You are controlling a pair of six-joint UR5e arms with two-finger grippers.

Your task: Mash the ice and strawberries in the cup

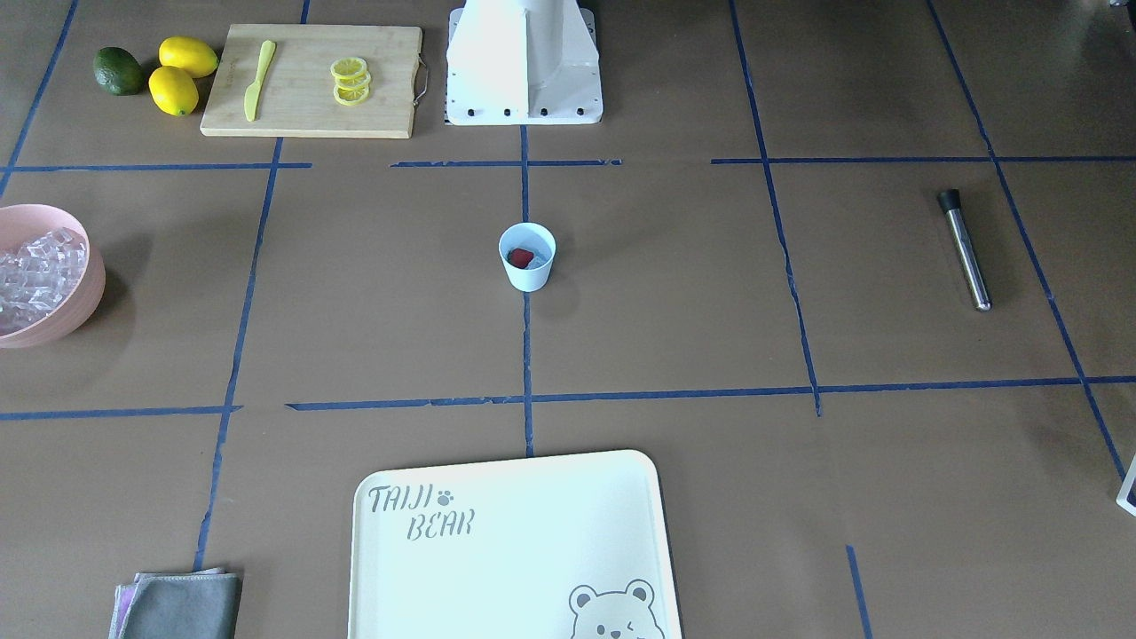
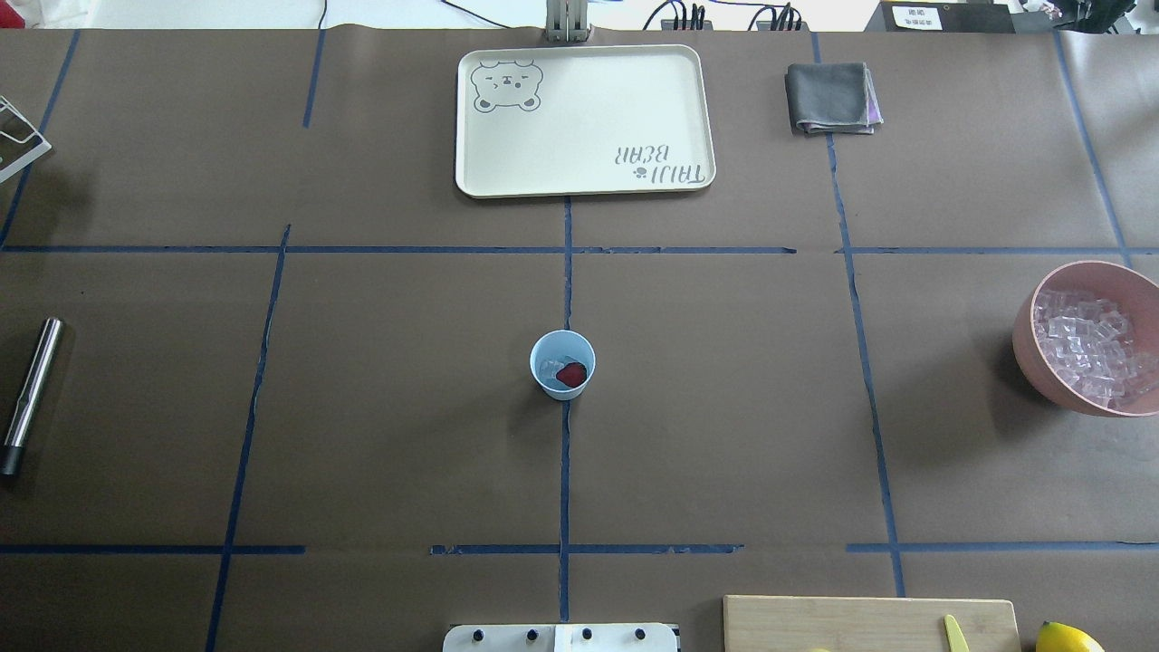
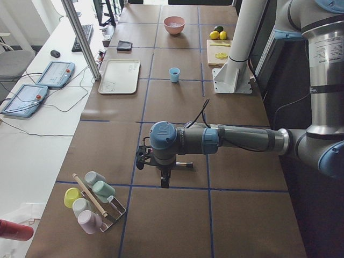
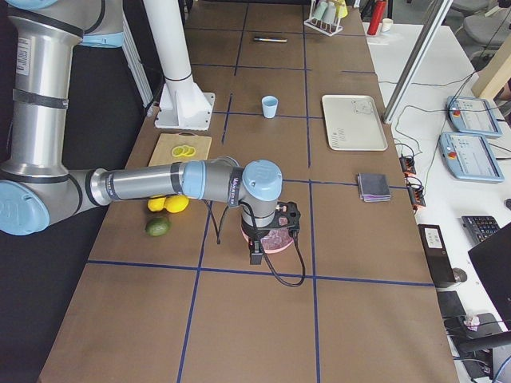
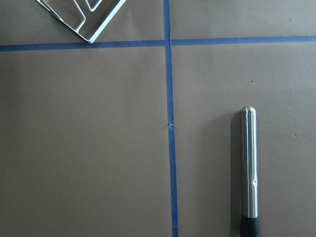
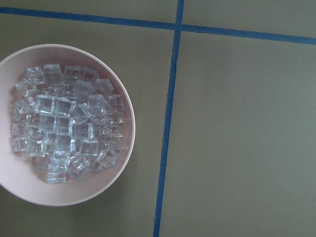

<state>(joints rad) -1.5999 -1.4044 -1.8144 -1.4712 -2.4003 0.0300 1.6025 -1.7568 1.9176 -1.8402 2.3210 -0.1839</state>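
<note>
Left arm [image 3: 242, 140] stretched level, left claw [image 3: 164, 184] pointing down

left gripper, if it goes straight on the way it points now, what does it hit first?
Probably bare table. The left gripper points straight down, and the metal muddler lies just beside that line. The exact offset is unclear, so it could clip it.

Both arms are built of silver-grey tubes joined by rounded housings capped in light blue, and a circular logo is borne on the caps. The left arm [image 3: 242, 141] and the right arm [image 4: 144, 183] are ended in black by the left gripper [image 3: 164, 180] and the right gripper [image 4: 255, 254]. A black cable is looped from each wrist. The white pedestal [image 1: 524, 53] is fixed to the tabletop by a plate with dark screws.
</note>
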